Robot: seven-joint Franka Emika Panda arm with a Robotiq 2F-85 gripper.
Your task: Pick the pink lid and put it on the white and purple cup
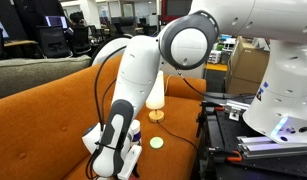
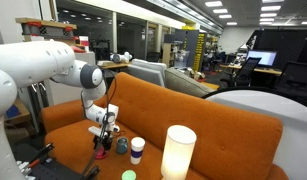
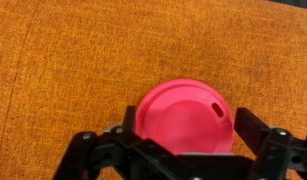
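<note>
**Ana:** Pink plastic is filling the gap between the jaws in the wrist view. It is the pink lid (image 3: 183, 115), round, with a small slot near its rim.

**Ben:** Are the jaws gripping it?

**Ana:** They are standing apart, one black finger (image 3: 93, 155) at each side of the lid, with the tips close to its rim. Whether they are pressing on it is not showing.

**Ben:** What is showing around the lid?

**Ana:** The weave of the orange sofa (image 3: 73, 50) is spreading out on every side. Whether the lid is resting on the seat or hanging just above it is not clear.

**Ben:** And from outside?

**Ana:** In an exterior view the white arm (image 2: 90, 76) is reaching down, and the jaws are pointing at the seat cushion, low over it. A spot of red is showing at their tips.

**Ben:** Where is the cup standing?

**Ana:** The white and purple cup (image 2: 137, 150) is standing upright on the same seat, near the jaws but apart from them. A squat grey-teal cup (image 2: 121, 146) is sitting between the two.

**Ben:** Anything farther out?

**Ana:** A tall white lamp (image 2: 178, 152) is glowing beyond the white and purple cup. A pale flat disc (image 2: 128, 175) is lying on the seat near that cup.
</note>
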